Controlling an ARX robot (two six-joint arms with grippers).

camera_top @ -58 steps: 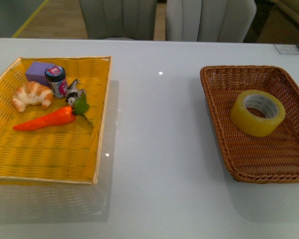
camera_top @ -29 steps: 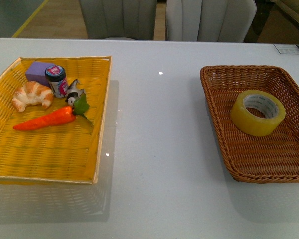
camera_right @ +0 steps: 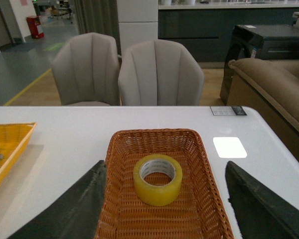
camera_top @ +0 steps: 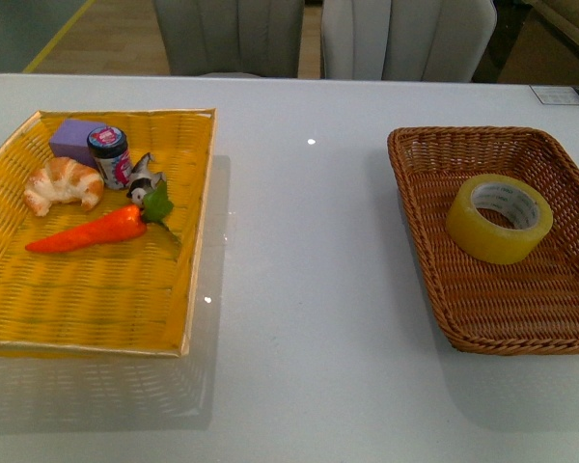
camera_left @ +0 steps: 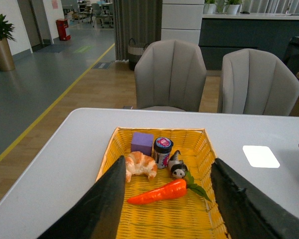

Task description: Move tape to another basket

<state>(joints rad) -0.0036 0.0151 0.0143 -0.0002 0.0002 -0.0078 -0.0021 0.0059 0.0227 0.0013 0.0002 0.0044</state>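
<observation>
The yellowish tape roll [camera_top: 499,218] lies flat in the brown wicker basket [camera_top: 423,231] at the right of the table. It also shows in the right wrist view [camera_right: 158,179], inside the basket [camera_right: 122,189]. My right gripper [camera_right: 163,209] is open and empty, hanging well above and short of the tape, its fingers [camera_right: 74,206] spread narrower than the basket. My left gripper [camera_left: 168,199] is open and empty above the yellow tray [camera_left: 202,164]. Neither gripper shows in the front view.
The flat yellow woven tray [camera_top: 96,299] at the left holds a croissant [camera_top: 63,183], a purple block [camera_top: 75,140], a small jar [camera_top: 109,156], a toy panda [camera_top: 143,183] and a carrot [camera_top: 87,231]. Bare white table [camera_top: 309,270] lies between tray and basket. Two chairs stand behind.
</observation>
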